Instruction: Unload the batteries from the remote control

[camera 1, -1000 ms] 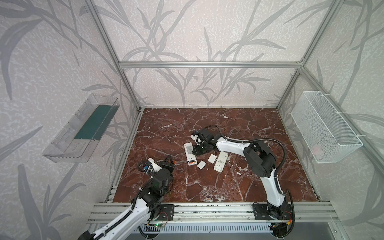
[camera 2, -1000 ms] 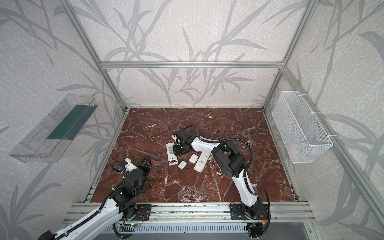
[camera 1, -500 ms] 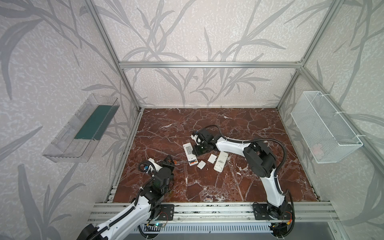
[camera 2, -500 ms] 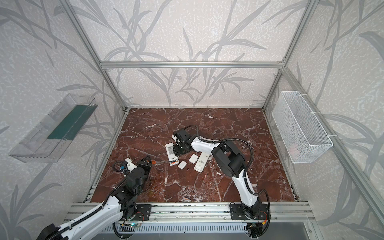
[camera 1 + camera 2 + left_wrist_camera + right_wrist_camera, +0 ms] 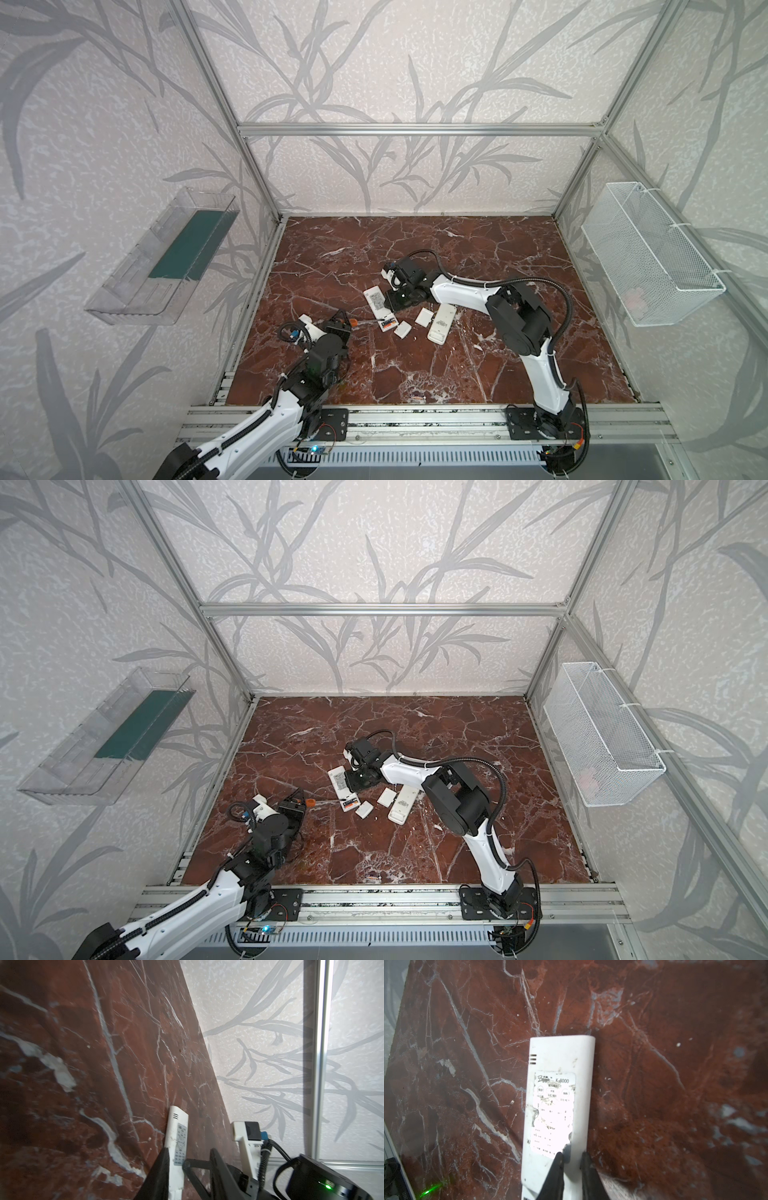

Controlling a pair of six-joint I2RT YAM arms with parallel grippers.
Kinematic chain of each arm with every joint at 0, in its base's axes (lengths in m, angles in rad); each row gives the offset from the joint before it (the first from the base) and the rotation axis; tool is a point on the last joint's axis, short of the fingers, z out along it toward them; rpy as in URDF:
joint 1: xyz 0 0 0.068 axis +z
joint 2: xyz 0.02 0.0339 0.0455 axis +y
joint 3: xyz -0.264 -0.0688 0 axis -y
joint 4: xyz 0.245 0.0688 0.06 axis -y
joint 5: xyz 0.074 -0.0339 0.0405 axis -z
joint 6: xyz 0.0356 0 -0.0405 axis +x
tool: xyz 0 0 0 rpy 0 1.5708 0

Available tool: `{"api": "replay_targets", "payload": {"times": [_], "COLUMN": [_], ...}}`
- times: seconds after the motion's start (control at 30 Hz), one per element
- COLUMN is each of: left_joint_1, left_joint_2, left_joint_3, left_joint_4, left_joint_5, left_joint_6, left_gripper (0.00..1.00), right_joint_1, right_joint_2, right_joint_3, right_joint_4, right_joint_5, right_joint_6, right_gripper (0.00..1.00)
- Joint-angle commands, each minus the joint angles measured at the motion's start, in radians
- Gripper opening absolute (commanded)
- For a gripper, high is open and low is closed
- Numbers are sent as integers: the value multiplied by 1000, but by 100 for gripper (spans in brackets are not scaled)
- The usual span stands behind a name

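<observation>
A white remote control [image 5: 376, 300] lies label side up mid-table; it also shows in the left wrist view [image 5: 176, 1132] and the right wrist view [image 5: 560, 1059]. Its near end is open, and the batteries [image 5: 387, 324] [image 5: 351, 803] lie in the compartment, orange and dark. My right gripper [image 5: 390, 299] [image 5: 572, 1155] is shut, its tips resting on the remote's back. My left gripper [image 5: 343, 325] [image 5: 190, 1149] sits low at the front left, closed on an orange-handled screwdriver [image 5: 353, 322]. The screwdriver's thin shaft reaches towards the open compartment.
A second white remote [image 5: 441, 328] and two small flat white covers [image 5: 424, 316] [image 5: 402, 330] lie just right of the first remote. A clear bin [image 5: 166, 262] hangs on the left wall and a wire basket [image 5: 648, 257] on the right wall.
The left arm has shifted slightly, with its gripper a little nearer the remote. The right arm has hardly moved, but the remote has turned a little, its near end swinging right.
</observation>
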Motion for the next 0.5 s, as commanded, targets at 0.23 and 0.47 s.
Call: {"api": "replay_targets", "payload": {"times": [0.23,0.47], "left_joint_1": [22,70], "left_joint_2": [-31,5], "left_joint_3": [150,314], "left_joint_4": [-156,-375], "left_joint_5": [110,181], "left_joint_6": [155,401], "left_gripper": [0,0], "right_joint_1": [43,17], "right_joint_2": [34,-99], "right_joint_3": [-9,6], "right_joint_4": [-137,-141], "right_joint_5": [-10,-9], "right_joint_6": [-22,-30], "right_gripper": [18,33]}}
